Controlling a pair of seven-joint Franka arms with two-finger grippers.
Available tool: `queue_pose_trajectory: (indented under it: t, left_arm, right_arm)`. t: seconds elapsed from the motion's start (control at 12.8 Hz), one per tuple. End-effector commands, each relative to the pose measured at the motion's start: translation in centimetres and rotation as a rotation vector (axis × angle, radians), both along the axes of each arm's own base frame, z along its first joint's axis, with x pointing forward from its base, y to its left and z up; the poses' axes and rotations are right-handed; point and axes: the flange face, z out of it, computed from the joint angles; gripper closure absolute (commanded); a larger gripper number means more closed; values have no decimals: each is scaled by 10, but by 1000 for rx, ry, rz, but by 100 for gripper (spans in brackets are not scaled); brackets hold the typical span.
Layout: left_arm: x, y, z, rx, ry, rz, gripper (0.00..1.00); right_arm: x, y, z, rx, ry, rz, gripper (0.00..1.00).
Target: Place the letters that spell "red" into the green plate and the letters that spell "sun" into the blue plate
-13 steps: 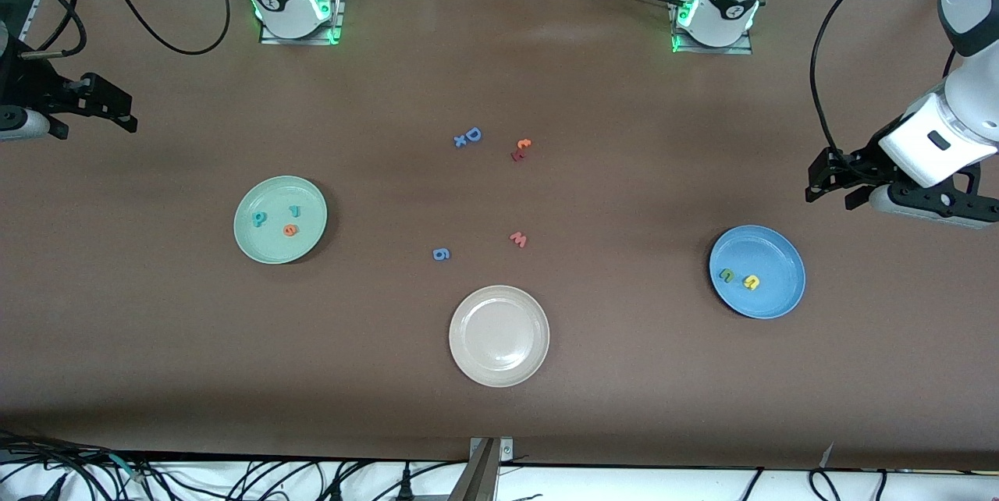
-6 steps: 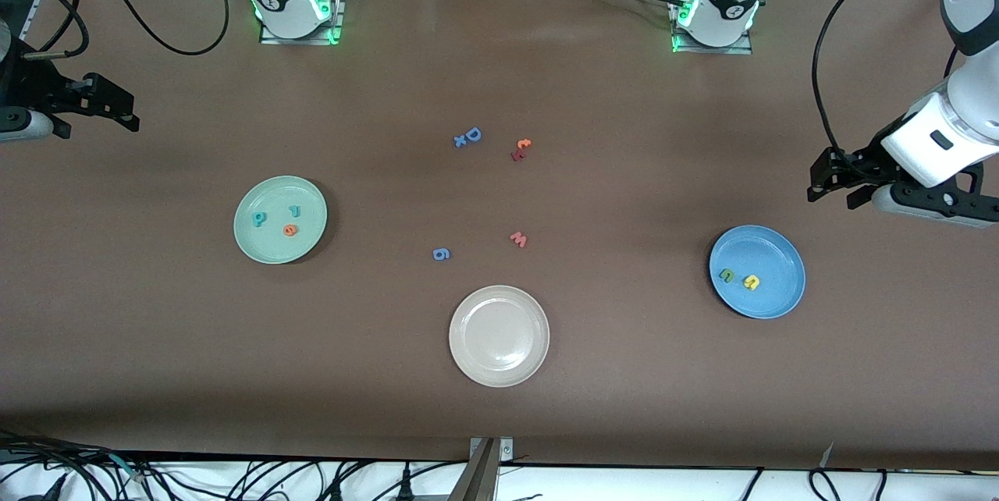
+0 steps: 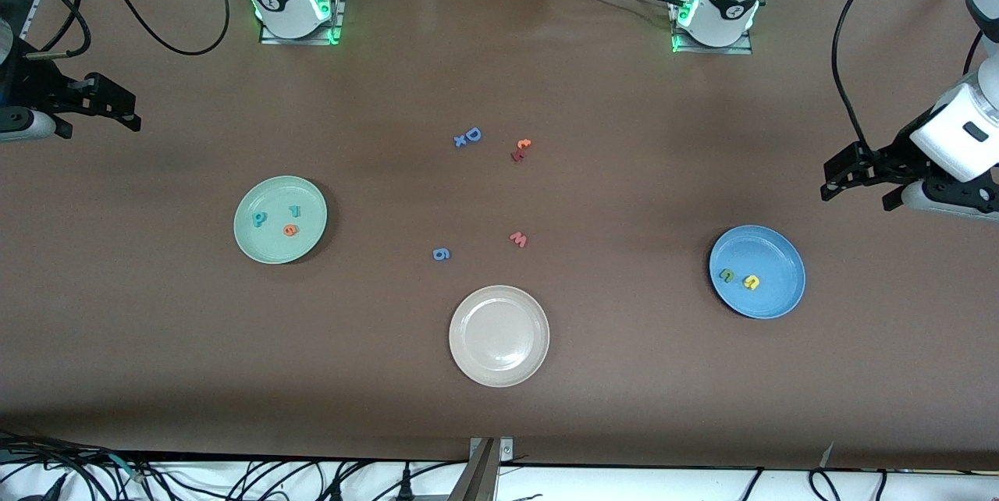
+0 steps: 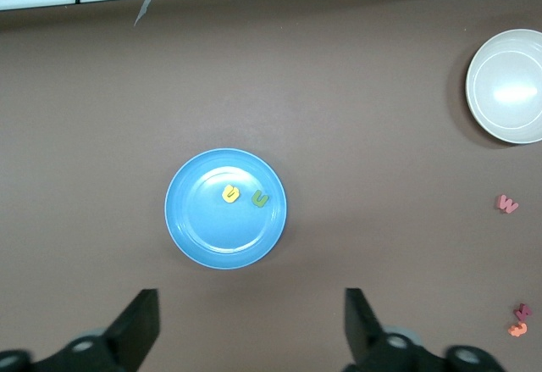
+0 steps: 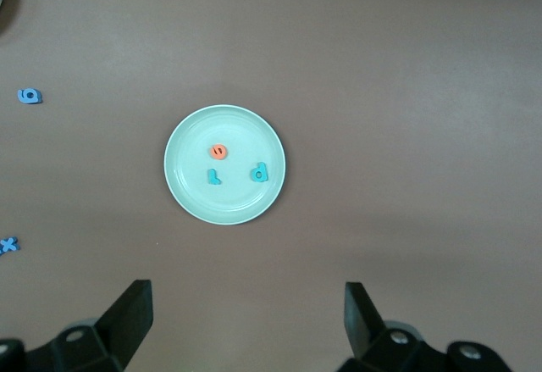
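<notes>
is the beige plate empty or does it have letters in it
Empty. The beige plate shows only bare surface in the front view; the pink w and blue 6 lie on the table beside it.

Three plates (image 3: 280,251), eleven foam letters (image 3: 441,254), two claws (image 3: 858,177).

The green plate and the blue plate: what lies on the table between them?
In the front view, between the green plate and the blue plate lie a blue "6" and a pinkish-red "w"; the beige-white plate sits nearer the camera.
</notes>
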Motion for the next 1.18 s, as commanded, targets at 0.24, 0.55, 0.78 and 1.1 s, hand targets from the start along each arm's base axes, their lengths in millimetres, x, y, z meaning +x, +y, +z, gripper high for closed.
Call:
queue_pose_trajectory:
  t: [0.24,0.55,0.78,1.1]
  left_arm:
    - [4,-6,25,28,-34,-4,0]
    - [4,-6,43,90,-58,-12,0]
    - [2,-3,64,119,-88,-8,0]
    - [-3,-10,60,114,-44,21,0]
  right_arm:
    - [1,1,5,-6,5,9,0]
    - [1,1,6,-2,5,11,0]
    - [1,2,6,-4,5,12,0]
    - [1,2,5,-2,6,12,0]
